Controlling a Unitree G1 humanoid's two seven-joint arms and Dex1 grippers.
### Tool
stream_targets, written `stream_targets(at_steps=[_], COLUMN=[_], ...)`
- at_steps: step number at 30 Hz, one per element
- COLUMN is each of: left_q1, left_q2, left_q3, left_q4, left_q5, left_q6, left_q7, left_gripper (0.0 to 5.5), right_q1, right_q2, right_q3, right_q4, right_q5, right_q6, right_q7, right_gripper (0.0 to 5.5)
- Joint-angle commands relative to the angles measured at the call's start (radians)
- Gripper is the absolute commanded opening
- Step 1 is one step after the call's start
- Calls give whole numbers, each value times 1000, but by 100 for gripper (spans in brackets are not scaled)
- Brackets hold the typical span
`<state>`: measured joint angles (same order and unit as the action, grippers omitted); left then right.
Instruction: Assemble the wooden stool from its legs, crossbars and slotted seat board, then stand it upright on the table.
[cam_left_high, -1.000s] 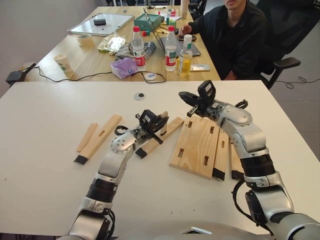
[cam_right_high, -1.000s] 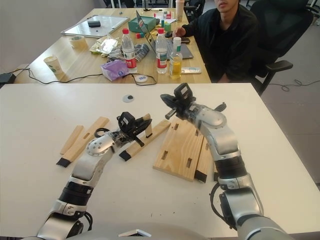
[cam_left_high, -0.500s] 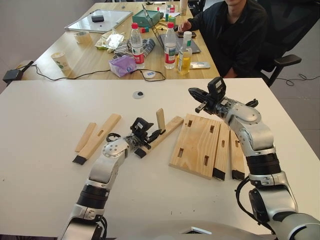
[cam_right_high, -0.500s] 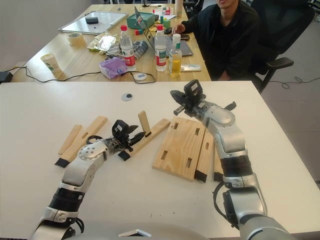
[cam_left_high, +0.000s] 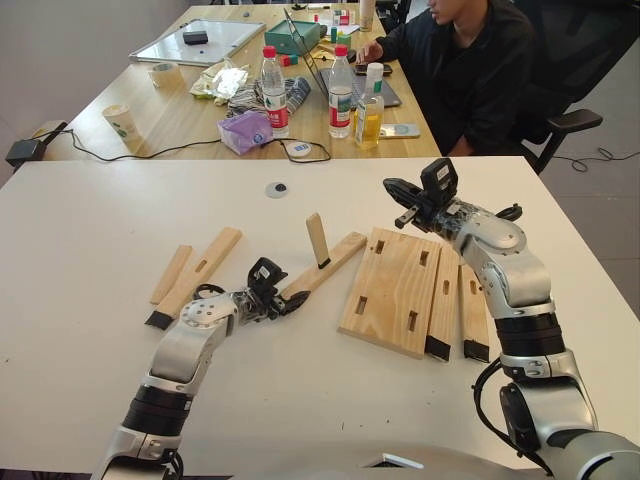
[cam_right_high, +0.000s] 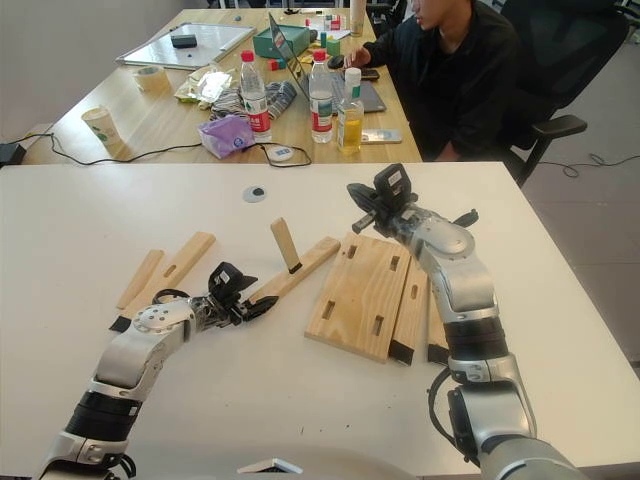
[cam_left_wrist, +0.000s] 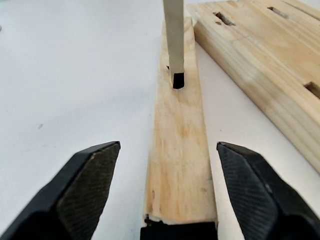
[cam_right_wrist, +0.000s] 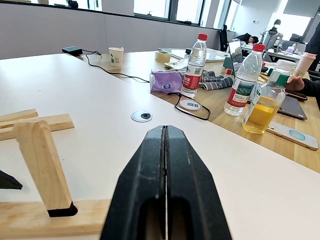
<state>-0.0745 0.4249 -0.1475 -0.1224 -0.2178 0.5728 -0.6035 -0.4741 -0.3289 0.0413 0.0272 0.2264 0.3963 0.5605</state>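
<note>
The left claw (cam_left_high: 280, 297) has let go and pulled back, open. The crossbar (cam_left_high: 318, 238) now stands in the slot of the leg (cam_left_high: 328, 264), mid-surface (cam_left_high: 100, 250), so one joint looks done. The right claw (cam_left_high: 403, 203), shut and empty, hangs over the seat board's (cam_left_high: 395, 290) far edge.

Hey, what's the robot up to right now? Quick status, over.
Left gripper open, astride leg end. Right gripper shut, over seat board edge. Crossbar upright in leg slot. Nothing blocking.
</note>
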Motion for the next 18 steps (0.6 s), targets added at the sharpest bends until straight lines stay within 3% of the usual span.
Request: stream_targets(at_steps=[1,6,15,18], left_q1=[0,9,-52,-91], left_q2=[19,58,68,59], left_q3=[-29,-75,-82,-56], left_q4=[11,55,89,93], left_q5=[22,83,106,88], left_q6=[19,-41,-68,-51], left_q7=[-12,-34,-58,-63], left_gripper=[357,357,209,207], right_q1=[2,-2,6,-4], right_q2=[-8,-4,0,13], right_q3=[7,14,-24,-91], right_q4=[-5,-11,-33,-35], right_q5=[-12,-14,-15,31], right_q6=[8,11,25,44], right_q7=[-3,-5,-56,-88], right_gripper=[0,0,0,0])
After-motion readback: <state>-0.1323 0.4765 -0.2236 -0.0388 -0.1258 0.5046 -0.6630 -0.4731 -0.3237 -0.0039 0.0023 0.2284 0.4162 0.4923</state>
